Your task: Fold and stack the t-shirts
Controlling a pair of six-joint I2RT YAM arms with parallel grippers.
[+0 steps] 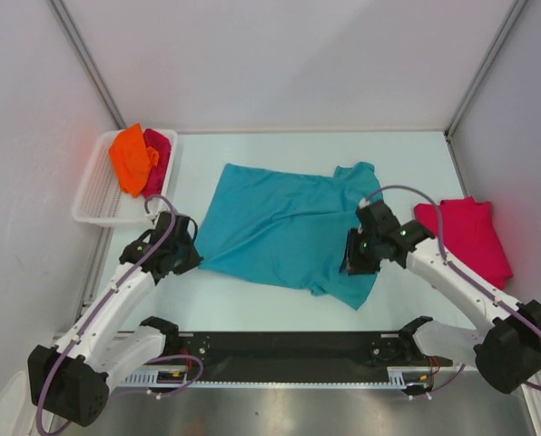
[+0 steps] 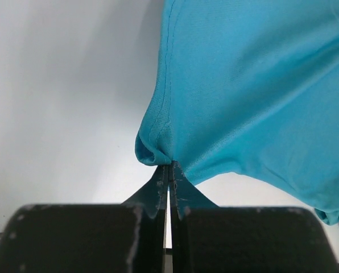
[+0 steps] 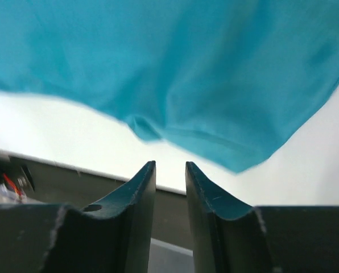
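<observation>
A teal t-shirt lies spread across the middle of the table, a sleeve pointing to the back right. My left gripper is at its near left corner. In the left wrist view that gripper is shut on a bunched hem corner of the teal t-shirt. My right gripper hovers over the shirt's near right part. Its jaws stand open with nothing between them, just short of the teal t-shirt's edge. A crimson-pink t-shirt lies folded at the right.
A white slatted basket stands at the back left, holding an orange t-shirt and a crimson-pink one. Grey walls close in the table on the left, back and right. A black rail runs along the near edge.
</observation>
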